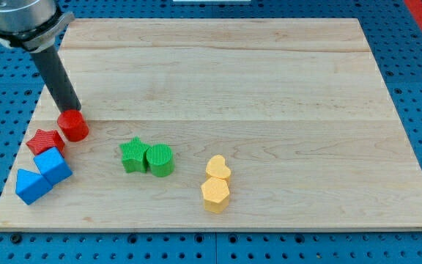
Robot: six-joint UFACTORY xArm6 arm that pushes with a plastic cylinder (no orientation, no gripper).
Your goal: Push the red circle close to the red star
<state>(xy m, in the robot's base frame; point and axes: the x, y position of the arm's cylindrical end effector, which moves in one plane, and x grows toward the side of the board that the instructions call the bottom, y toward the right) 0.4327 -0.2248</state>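
My tip, a bare rod with no jaws to open or close, touches the far edge of the red circle. The circle sits near left, just beside the red star. Judged light, rigid, free-sliding and round; push through its centre.

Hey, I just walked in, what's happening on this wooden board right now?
I'm a robot arm ending in a dark rod, pushing the red circle toward the red star. My tip sits at the circle's upper edge, and the circle already lies right beside the star, near the board's left side. Two blue blocks sit just below the star. A green star and green cylinder, and two yellow blocks, lie untouched further right.
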